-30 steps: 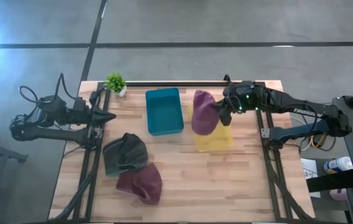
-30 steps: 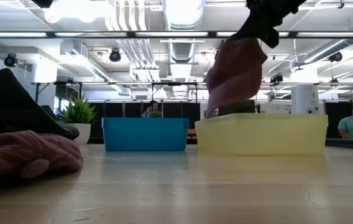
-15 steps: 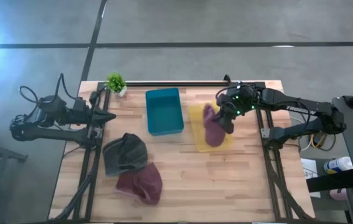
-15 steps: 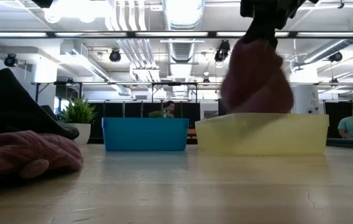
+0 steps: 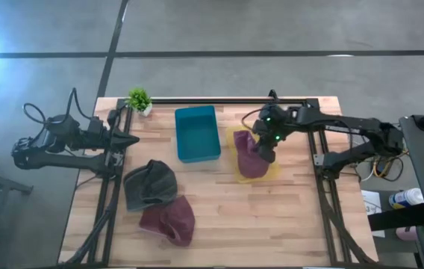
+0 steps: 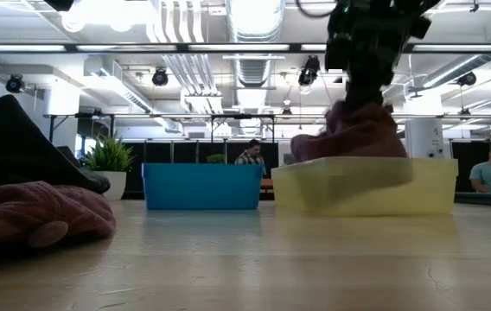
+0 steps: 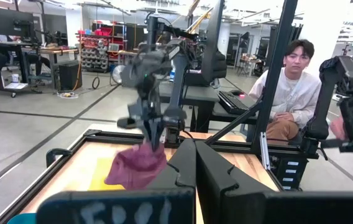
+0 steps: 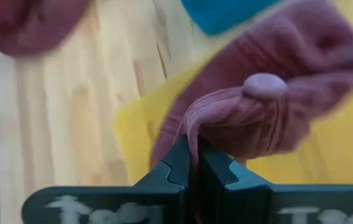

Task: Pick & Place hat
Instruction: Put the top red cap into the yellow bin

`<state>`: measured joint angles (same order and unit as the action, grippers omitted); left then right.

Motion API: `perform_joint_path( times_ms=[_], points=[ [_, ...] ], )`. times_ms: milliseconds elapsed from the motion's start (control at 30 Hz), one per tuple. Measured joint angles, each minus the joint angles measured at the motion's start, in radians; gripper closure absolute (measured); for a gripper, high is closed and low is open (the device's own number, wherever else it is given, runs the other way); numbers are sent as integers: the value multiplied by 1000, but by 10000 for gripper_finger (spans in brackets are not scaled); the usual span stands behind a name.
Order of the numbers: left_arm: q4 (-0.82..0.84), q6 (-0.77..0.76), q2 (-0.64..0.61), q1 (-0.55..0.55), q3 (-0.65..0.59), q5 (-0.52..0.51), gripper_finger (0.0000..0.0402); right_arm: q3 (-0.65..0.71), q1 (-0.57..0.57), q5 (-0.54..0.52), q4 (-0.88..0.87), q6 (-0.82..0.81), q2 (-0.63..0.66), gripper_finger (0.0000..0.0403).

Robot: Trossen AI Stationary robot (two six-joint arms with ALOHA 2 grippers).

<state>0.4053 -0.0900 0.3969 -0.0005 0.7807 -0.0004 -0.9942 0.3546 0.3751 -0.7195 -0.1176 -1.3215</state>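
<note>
Starting at your nine o'clock, the left gripper (image 5: 128,140) is waiting over the desk (image 5: 219,217) edge, well apart from the work, its jaws pressed together with nothing between them. Just past it, toward the desk's seven o'clock, two hats are lying untouched: a dark grey hat (image 5: 150,184), slumped into a soft folded mound, and a maroon hat (image 5: 169,220) touching its near side, thick, ribbed and rumpled. Those two are looking like the work you are still facing. A small potted plant (image 5: 139,99) is sitting at the eleven o'clock corner. At twelve o'clock the teal bin (image 5: 197,133) is standing with nothing visible in it, a rigid rectangular tub with smooth opaque walls. Just beside it, at one o'clock, the yellow bin (image 5: 270,169) is taking the load: it is the same boxy shape but translucent, so the low view is showing a shadow of cloth through its wall. The purple hat (image 5: 249,155) is sagging partly inside that bin while bunching above the rim, a limp ribbed knit with a rounded pompom on top. The right gripper (image 5: 269,149) is hanging directly over the bin, its jaws pinched fully closed on a fold of the hat's fabric. You are reading this as the placing stage of the first hat: it is over and partly in its bin but not released, so the letting go is remaining, and then the other two hats.
</note>
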Motion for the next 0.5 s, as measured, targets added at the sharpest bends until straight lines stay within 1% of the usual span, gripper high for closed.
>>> perform_joint_path(
  times_ms=[67, 167, 233, 333, 433, 500],
  points=[
    [0, 0, 0, 0, 0, 0, 401, 3, 0, 0, 20, 20, -38, 394],
    [0, 0, 0, 0, 0, 0, 401, 3, 0, -7, 101, 43, -77, 394],
    [0, 0, 0, 0, 0, 0, 401, 3, 0, -67, 154, 46, -96, 394],
    [0, 0, 0, 0, 0, 0, 401, 2, 7, -178, 184, 39, -118, 394],
    [0, 0, 0, 0, 0, 0, 401, 2, 31, -192, 179, 3, -136, 383],
    [0, 0, 0, 0, 0, 0, 401, 2, 41, -194, 176, -10, -141, 363]
  ],
)
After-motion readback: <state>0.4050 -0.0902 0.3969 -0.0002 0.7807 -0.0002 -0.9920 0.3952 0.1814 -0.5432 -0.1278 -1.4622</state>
